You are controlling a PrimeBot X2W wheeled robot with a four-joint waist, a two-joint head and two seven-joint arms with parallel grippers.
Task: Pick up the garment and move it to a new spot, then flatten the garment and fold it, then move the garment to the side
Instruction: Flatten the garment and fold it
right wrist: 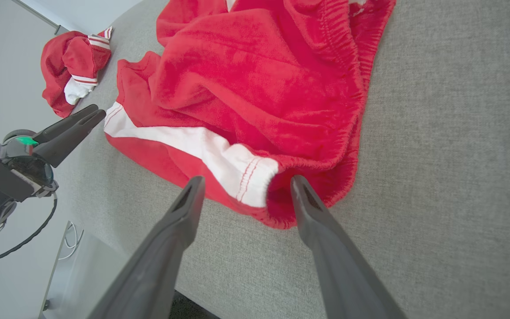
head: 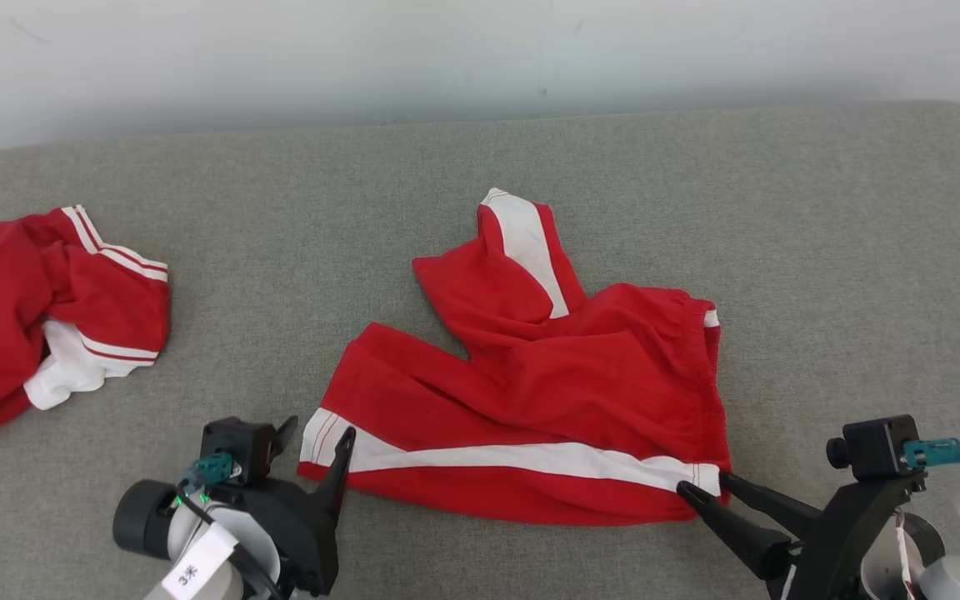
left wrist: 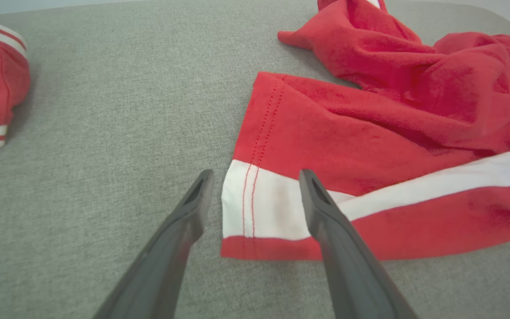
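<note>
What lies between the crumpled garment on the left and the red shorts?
Just bare grey surface between the crumpled garment and the shorts, clearest in the head view.

text: "3米", partly legible | on: white tag (head: pixel 197 568) | place: behind left pincer (head: pixel 321 427)

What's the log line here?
left gripper: open, at leg hem | right gripper: open, at waistband corner | red shorts: unfolded, far leg rumpled
</note>
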